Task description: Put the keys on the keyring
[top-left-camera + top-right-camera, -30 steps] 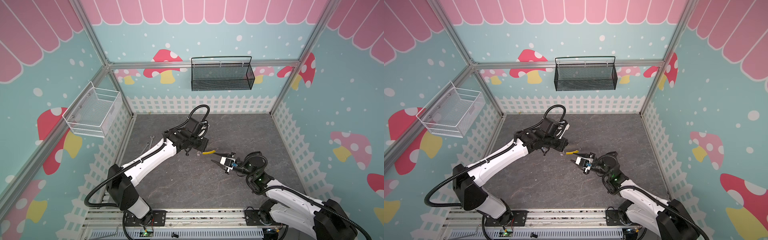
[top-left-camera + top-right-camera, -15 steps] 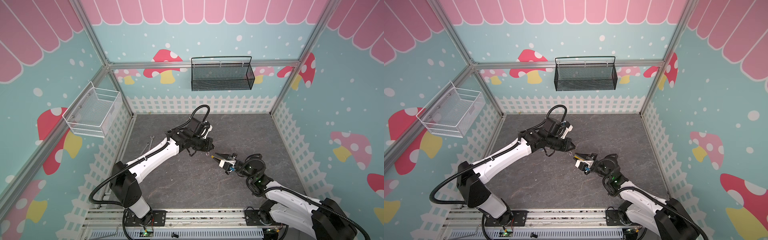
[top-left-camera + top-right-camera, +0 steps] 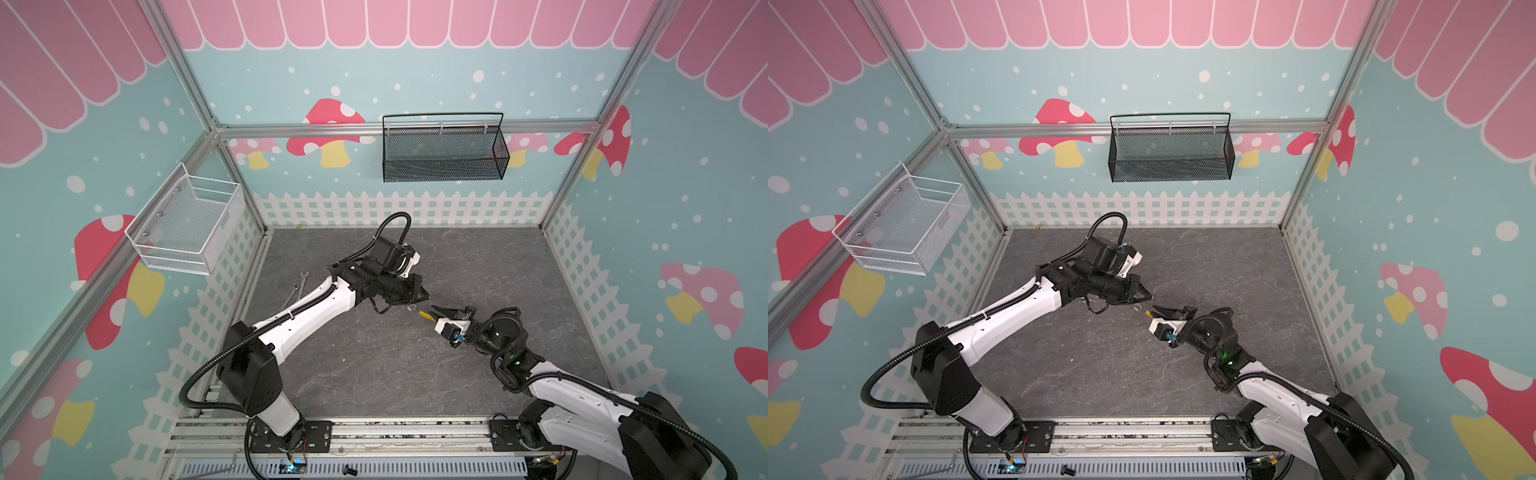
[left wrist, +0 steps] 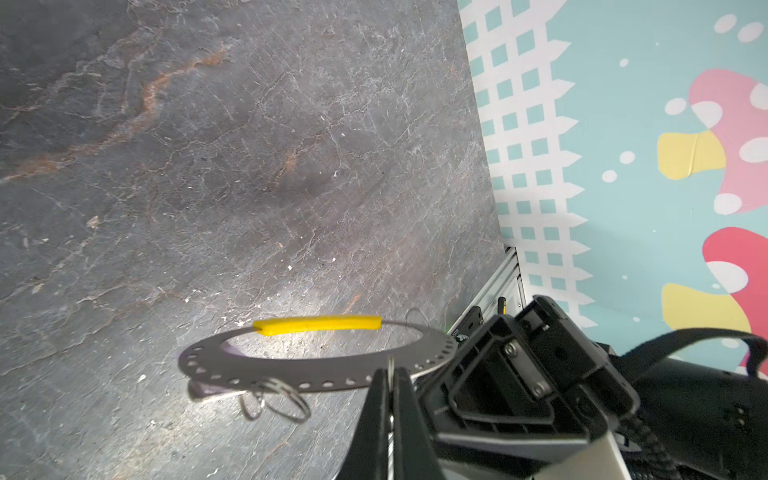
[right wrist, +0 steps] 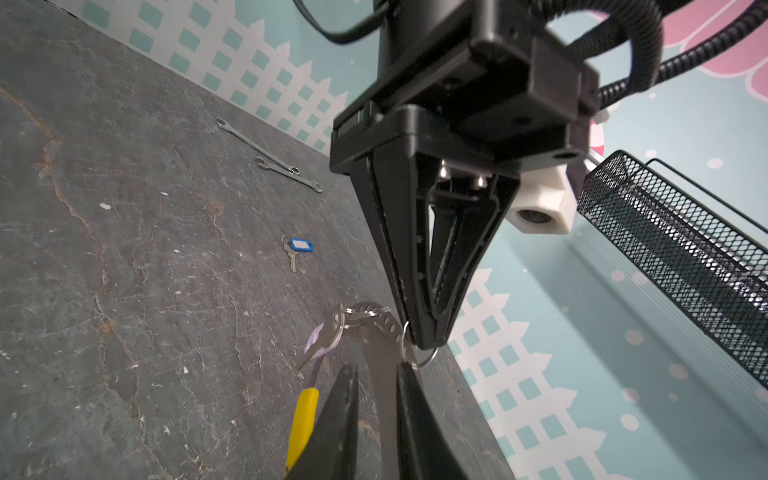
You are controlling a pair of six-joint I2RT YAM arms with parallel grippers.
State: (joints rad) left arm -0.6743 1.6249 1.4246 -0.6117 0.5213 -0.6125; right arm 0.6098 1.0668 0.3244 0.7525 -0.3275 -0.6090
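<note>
While the left gripper (image 4: 390, 372) is pinched closed on a thin split ring (image 5: 432, 356) at the rim of the keyring (image 4: 291, 376), the right gripper (image 5: 377, 369) has a finger on either side of the keyring's flat band; whether it clamps the band, I cannot tell. The keyring hangs above the middle of the bench (image 4: 208, 166), between the two grippers. The lilac-tagged key (image 5: 318, 347) dangles from it. The blue-tagged key (image 5: 296, 249) lies on the bench, between the keyring and two wrenches (image 5: 270, 156) by the bench's left edge.
</note>
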